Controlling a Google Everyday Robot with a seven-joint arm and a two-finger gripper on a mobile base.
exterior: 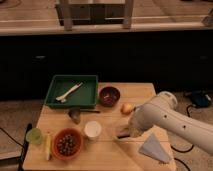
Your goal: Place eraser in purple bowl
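Note:
The purple bowl stands at the back middle of the wooden table, right of the green tray. My gripper reaches in from the right on the white arm and is well above the table, right of the white cup and in front of the bowl. A small tan patch at its tip looks like the eraser. I cannot tell whether it is held or lies on the table.
A green tray holds a white utensil. A small dark object, a white cup, an orange bowl of dark round things, a green cup, an orange fruit and a white napkin lie around.

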